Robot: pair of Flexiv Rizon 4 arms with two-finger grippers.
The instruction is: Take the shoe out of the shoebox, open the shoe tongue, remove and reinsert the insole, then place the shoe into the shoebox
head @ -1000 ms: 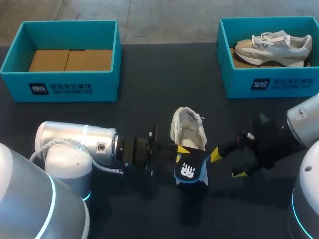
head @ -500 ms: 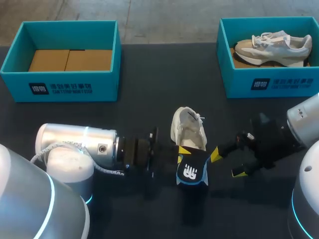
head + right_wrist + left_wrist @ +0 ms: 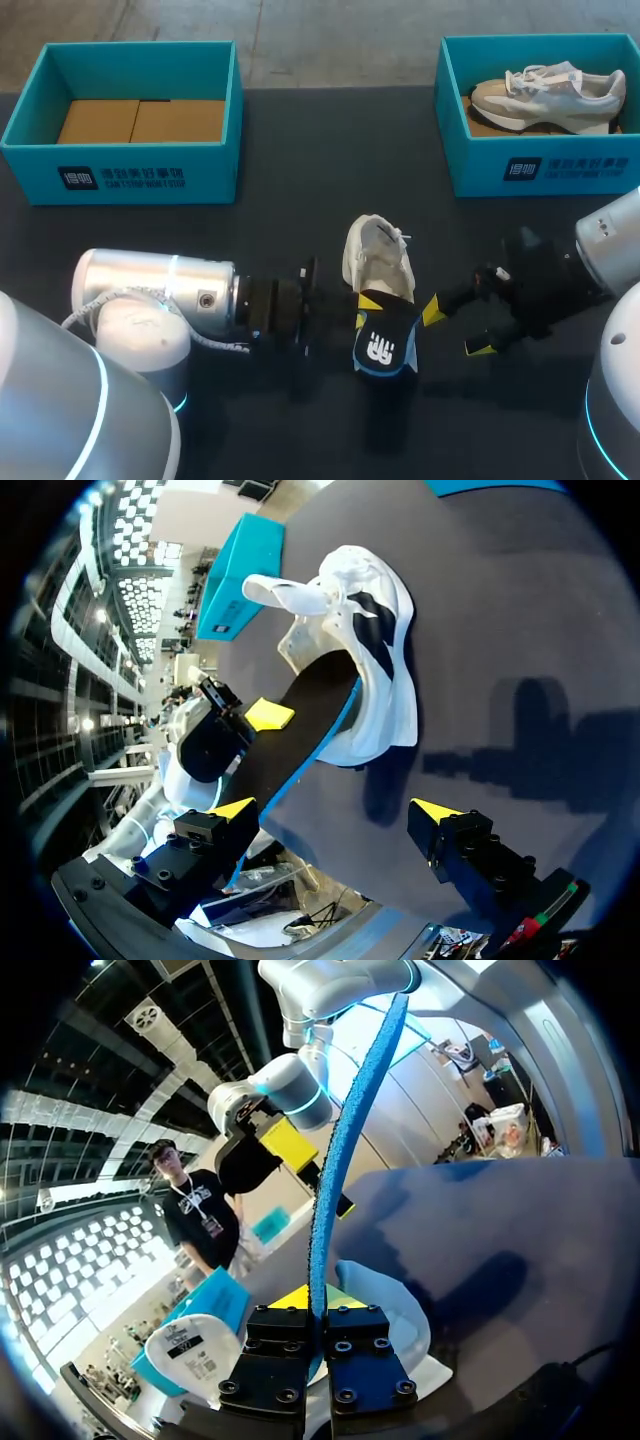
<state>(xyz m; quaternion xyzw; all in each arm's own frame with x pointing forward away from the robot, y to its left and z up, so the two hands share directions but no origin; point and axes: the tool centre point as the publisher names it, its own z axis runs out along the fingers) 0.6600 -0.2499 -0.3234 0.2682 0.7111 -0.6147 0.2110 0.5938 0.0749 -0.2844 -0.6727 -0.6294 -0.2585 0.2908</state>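
Thing to move: The insole (image 3: 385, 342) is thin, dark on top, with a blue edge. It looks light and bendy, so I think it will flop or fold if it is pushed hard.
Where it is: One end sits in the mouth of the shoe (image 3: 375, 255). The other end sticks out toward the robot.
Shoe: It is white with soft sides and lies on the counter (image 3: 300, 150) between the two arms, out of any box. It looks light, so it may slide when the insole is pulled or pushed.
Left side: The left tool (image 3: 318, 1310) is closed on the insole. The blue edge stands up from between its two fingers.
Right side: The right tool (image 3: 335, 810) is wide open and holds nothing. One yellow tip is just beside the insole. I cannot tell if it touches.
Best place to hold: Take the insole near its free end, flat between the fingers. Hold the shoe by the firm heel so it stays put.
Far left: The left box (image 3: 120, 160) is blue with an open top. Only brown cardboard (image 3: 140, 120) is inside.
Far right: The right box (image 3: 540, 165) is blue too. Another shoe (image 3: 548, 90), grey and cream with white laces, lies in it.
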